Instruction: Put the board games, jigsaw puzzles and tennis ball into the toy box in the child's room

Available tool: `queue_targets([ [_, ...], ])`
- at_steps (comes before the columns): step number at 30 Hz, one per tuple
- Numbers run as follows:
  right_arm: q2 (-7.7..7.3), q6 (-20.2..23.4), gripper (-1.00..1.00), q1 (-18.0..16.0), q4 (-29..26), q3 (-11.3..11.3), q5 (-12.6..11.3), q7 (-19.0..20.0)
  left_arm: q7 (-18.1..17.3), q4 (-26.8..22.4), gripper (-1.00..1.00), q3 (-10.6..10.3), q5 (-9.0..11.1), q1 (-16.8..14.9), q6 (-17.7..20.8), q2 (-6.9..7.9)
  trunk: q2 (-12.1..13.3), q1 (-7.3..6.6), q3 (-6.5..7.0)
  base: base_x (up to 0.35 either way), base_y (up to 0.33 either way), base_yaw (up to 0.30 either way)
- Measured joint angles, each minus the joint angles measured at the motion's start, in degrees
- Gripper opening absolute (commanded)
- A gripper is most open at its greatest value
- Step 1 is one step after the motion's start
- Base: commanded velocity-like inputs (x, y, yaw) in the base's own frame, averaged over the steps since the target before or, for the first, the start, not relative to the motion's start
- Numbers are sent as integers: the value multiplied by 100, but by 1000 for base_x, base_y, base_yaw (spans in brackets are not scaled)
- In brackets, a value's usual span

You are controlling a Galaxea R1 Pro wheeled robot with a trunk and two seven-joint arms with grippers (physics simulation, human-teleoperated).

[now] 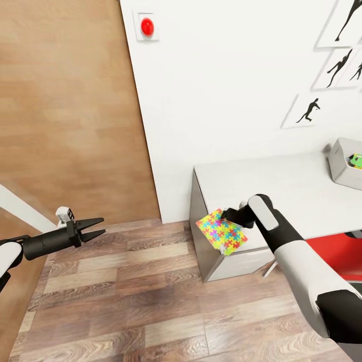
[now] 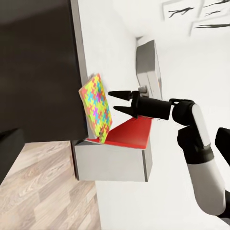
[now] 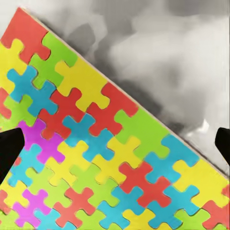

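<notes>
Right gripper point(image 1: 227, 221) open and empty by jigsaw puzzle point(image 1: 221, 232), fingertips in view; left gripper point(image 1: 98, 227) wide open, empty.

Left arm outstretched, fingers point(image 1: 98, 227) parted; right arm bent forward, fingers seemingly spread.

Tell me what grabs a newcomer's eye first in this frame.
The bright multicoloured jigsaw puzzle panel, lying near the right gripper on the pale grey table's front corner. Next, the black left gripper, open over the wood-plank floor, and the round red button high on the white wall.
</notes>
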Motion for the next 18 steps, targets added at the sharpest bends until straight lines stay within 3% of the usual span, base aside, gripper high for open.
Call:
queue_targets([
  [5, -156, 28, 100, 25, -434, -23, -9, -10, 0, 0, 100, 0, 1, 1, 1, -8, 0, 0, 42, 0, 0, 0],
  [15, -214, 97, 100, 154, -1320, -44, -18, -22, 7, 0, 100, -4, -4, 0, -8, -16, 0, 0, 133, 0, 0, 0],
  [16, -280, 136, 100, 203, -1505, -58, -24, -21, 13, 0, 100, -6, -5, 0, -13, -19, 0, 0, 142, 0, 0, 0],
  [18, -556, 222, 100, 328, -1938, -139, -45, -10, 24, -1, 100, -8, -16, 2, -22, -23, 0, 0, 161, 0, 0, 0],
])
